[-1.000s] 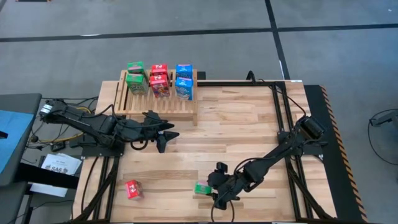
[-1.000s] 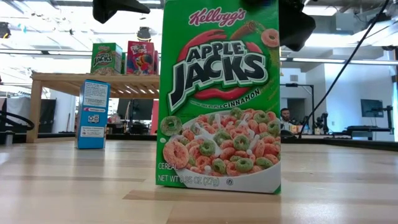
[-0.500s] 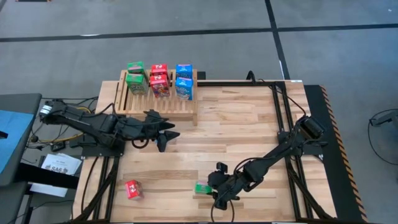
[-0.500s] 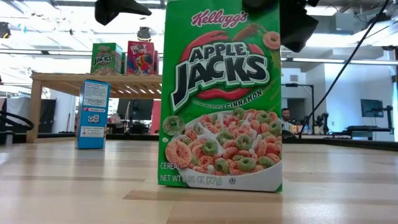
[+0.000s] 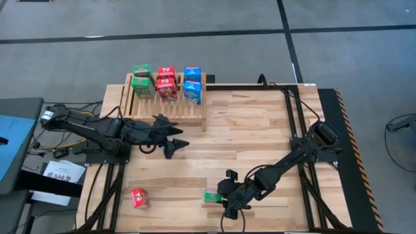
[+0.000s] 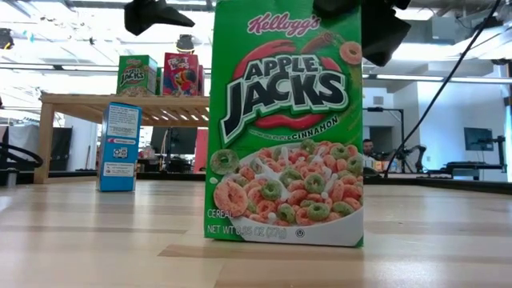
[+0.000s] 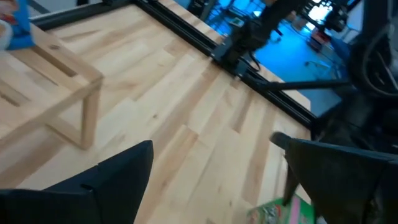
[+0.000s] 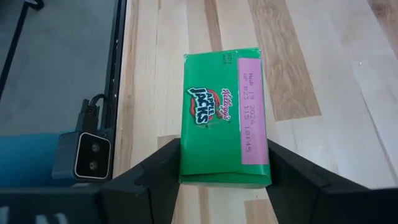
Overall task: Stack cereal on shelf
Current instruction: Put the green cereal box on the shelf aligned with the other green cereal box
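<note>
A green cereal box [image 5: 210,196] stands upright near the table's near edge and fills the low view [image 6: 284,128]. My right gripper [image 8: 224,169] is shut on it from above [image 5: 222,196]. The wooden shelf [image 5: 195,112] at the far left carries two green, two red and two blue boxes. A red box [image 5: 138,197] lies on the table near the left near corner. In the low view a blue box [image 6: 120,146] stands on the table by the shelf. My left gripper [image 7: 214,186] is open and hovers in front of the shelf [image 5: 175,141], touching nothing. My right gripper pinches the green box between its two fingers [image 8: 158,171], on two opposite sides just below the top flap [image 8: 224,155]. The fingers come from above, pointing down. The box is upright with its bottom edge [image 6: 280,238] on the tabletop.
Black frame rails [image 5: 292,117] run along the table's right side and far edge. Bare planks lie between the shelf and the green box. A camera unit [image 8: 92,155] sits at the near table edge beside the box. A person [image 6: 366,149] shows far off in the room.
The green box has shifted slightly sideways in the low view while still standing on the table. My left gripper has drifted a little toward the table's right.
</note>
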Controlling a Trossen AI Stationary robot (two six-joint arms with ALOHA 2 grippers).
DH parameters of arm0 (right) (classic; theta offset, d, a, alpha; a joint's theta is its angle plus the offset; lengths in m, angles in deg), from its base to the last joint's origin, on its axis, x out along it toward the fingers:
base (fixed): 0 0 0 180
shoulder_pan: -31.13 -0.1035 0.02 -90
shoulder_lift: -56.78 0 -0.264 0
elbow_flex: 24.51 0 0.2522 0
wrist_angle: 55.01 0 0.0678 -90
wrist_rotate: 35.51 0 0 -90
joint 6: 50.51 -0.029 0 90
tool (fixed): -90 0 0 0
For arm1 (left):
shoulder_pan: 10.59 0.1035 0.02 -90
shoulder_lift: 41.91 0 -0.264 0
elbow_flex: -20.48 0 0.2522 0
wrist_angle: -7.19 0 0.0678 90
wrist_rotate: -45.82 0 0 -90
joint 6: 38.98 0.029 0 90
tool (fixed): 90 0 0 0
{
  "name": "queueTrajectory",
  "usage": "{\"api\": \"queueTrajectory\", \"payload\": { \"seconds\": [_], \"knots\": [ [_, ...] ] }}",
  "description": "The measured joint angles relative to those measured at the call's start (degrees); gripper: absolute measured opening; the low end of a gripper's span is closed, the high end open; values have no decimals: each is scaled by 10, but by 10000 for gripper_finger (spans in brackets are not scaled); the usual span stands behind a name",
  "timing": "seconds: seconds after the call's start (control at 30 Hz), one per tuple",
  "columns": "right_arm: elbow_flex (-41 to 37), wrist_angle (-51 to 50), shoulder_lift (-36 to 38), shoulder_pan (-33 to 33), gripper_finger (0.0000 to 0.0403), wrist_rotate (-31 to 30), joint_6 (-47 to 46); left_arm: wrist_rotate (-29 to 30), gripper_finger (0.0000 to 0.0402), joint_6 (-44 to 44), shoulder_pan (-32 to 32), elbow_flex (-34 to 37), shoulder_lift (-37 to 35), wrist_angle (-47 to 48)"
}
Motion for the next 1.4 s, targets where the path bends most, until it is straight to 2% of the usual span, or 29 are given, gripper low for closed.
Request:
{"api": "queueTrajectory", "payload": {
  "seconds": [0.17, 0.37, 0.67, 0.77, 1.13, 1.4],
  "knots": [
    [0, -2, 2, 2, 228, 0, 9, -2, 355, -3, -24, 0, 6, -2],
    [1, -7, 11, 7, 228, 3, 14, -2, 355, 41, -56, 0, 24, -3],
    [40, -15, 20, 11, 227, 30, 69, -7, 355, 90, -111, 0, 87, -15],
    [58, -46, 20, 12, 227, 33, 81, -7, 355, 122, -133, 0, 114, -25],
    [120, -90, 20, 12, 227, 32, 115, -6, 355, 222, -191, 0, 201, -167],
    [149, -127, 19, 14, 227, 11, 115, -9, 355, 225, -195, 0, 233, -197]
  ]
}}
